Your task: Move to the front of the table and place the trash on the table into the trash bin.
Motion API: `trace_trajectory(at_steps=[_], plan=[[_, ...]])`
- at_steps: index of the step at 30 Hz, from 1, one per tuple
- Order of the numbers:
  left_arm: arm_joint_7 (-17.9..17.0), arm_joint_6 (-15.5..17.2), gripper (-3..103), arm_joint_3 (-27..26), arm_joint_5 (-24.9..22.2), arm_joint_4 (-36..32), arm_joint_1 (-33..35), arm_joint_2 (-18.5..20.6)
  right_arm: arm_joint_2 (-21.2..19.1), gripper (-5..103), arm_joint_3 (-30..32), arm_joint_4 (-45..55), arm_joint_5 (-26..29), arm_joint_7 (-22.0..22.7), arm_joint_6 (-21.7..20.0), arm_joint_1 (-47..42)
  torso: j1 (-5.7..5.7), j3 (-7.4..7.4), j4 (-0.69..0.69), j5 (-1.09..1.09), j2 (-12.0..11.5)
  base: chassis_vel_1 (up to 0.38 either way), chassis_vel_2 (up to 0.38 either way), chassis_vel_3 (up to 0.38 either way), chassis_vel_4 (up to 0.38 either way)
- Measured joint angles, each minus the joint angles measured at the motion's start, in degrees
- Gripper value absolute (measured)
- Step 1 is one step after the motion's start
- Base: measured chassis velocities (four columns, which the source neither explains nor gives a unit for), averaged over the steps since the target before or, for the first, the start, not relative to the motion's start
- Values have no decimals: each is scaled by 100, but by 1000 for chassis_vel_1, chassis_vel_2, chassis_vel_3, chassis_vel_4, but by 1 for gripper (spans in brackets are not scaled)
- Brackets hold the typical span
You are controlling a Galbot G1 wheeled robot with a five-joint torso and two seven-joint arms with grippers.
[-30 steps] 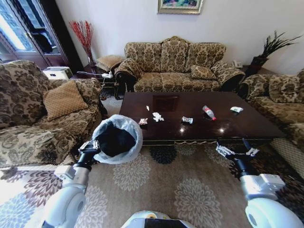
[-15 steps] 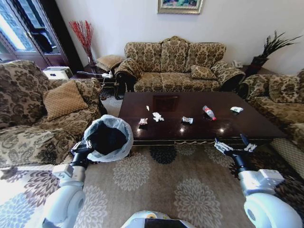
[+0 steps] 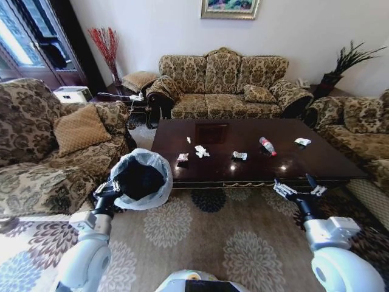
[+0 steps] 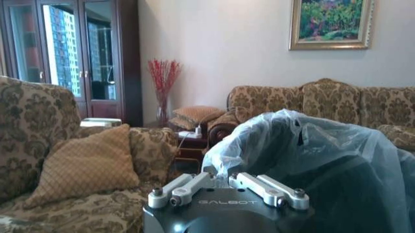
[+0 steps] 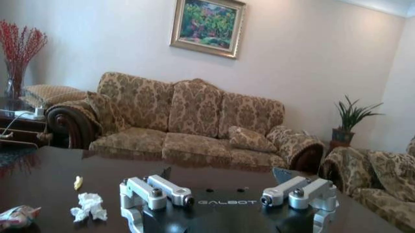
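The table stands just ahead with the trash spread over its dark top: crumpled white paper, shiny wrappers, a small clear bottle and a pale scrap. My left gripper is shut on the bag-covered rim of the trash bin and holds it off the carpet, left of the table's front corner. My right gripper is open and holds nothing, just short of the table's front edge. The right wrist view shows the paper beyond the spread fingers.
A sofa stands behind the table. An armchair with a cushion is on the left and another chair on the right. A patterned carpet covers the floor in front of me.
The bin in my left gripper has swung a little to the left and lower. The right gripper has barely moved at the table's front. The view has shifted slightly.
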Motion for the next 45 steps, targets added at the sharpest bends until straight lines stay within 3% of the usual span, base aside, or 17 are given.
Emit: trace_trajectory(at_steps=[29, 45], plan=[[53, -10, 4, 20, 2, 2, 2, -5, -2, 100, -15, -40, -20, -51, 10, 4, 10, 4, 3, 3, -3, -312, 306, 306, -316], [55, -10, 4, 21, 1, 8, 5, -6, -1, 100, -15, -38, -19, -50, 14, 0, -1, 0, 0, 0, 1, -45, 36, 12, -12]])
